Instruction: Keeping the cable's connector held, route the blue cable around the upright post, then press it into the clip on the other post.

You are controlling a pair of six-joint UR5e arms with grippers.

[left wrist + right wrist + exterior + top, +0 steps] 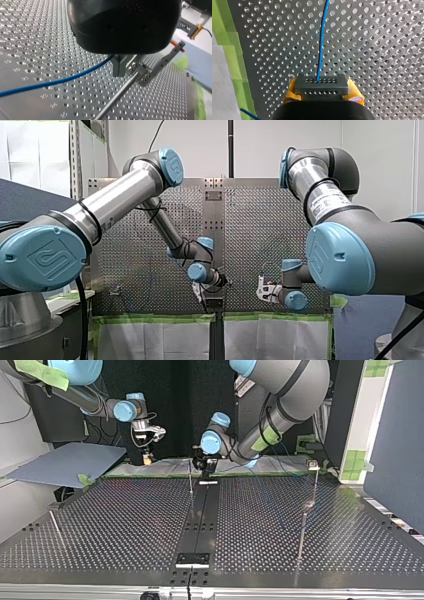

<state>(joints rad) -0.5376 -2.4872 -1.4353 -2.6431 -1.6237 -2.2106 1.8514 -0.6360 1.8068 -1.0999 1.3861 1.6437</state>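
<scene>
Grey perforated metal forms the counter (260, 220) in the front view, where our left tool (205, 297) and right tool (262, 294) hang near each other low over its middle, too small there for us to read their fingers. Top view: the left tool stands just above the upright post (191, 477), well apart from the clip post (315, 485) and its clip (313, 464) at the view's right, while the right tool hangs at the view's left, near the counter's far edge. We judge this split deliberate, with one end anchored and the other free to be led round the post. Left wrist view: the metal fingers (120, 67) appear closed together and the blue cable (50, 83) enters them from the side, so we read them as pinching it. A slim rod (117, 96) with a bracket (160, 62) lies just beside them; it is probably the upright post, though we cannot confirm this. The cable's long axis runs away from the fingers over the counter in a shallow bow. Right wrist view: the yellow pads (291, 91) are clamped on either side of the grey connector (321, 85), and the cable leaves its face straight ahead, in line with the tool. By our judgement, the wrap round the post is the step in hand.
</scene>
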